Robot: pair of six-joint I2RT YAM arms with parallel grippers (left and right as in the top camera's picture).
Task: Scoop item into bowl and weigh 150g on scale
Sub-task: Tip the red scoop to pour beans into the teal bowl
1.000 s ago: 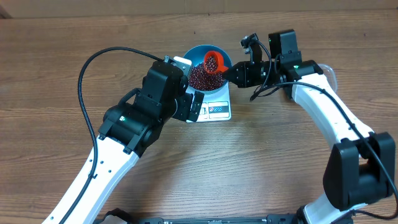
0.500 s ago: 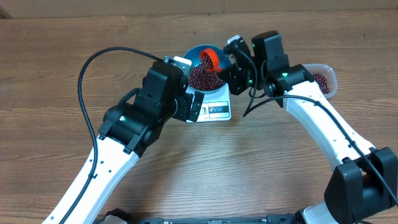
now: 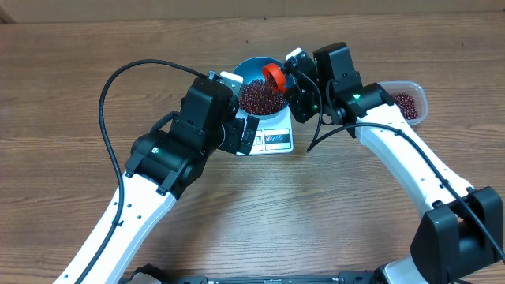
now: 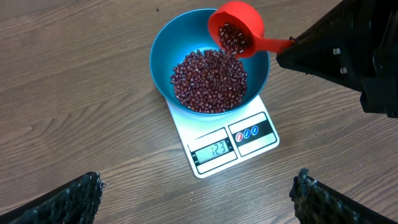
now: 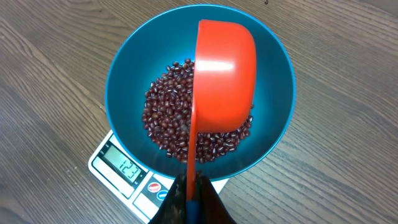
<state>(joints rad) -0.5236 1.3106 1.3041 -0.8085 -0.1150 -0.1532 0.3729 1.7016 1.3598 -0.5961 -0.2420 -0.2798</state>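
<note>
Beans (image 4: 208, 81) lie in a loose maroon heap in the blue bowl (image 4: 163, 56), which sits on the scale (image 4: 185, 130) and covers all but its near edge. The display there reads 123, so I judge the weighing short of its target. More beans sit in the red scoop (image 4: 236, 28), tipped on its side above the bowl. My right gripper (image 5: 193, 190) is clamped tight on the scoop's handle, reaching in from the right of the scale. My left gripper (image 4: 196, 200) hangs above the near side of the scale, fingers spread wide with nothing between them. A clear tub (image 3: 406, 102) holding more beans stands well to the right of the scale.

The gap left to fill looks small, and the scoop carries a fair load. If I roll my wrist too far, the lot may slide out at once and push the reading past the mark. Beans striking the rim could bounce onto the table (image 4: 74, 93) around the scale. If the scoop touches the bowl, it would press on the scale and spoil the reading, or nudge the bowl askew.
</note>
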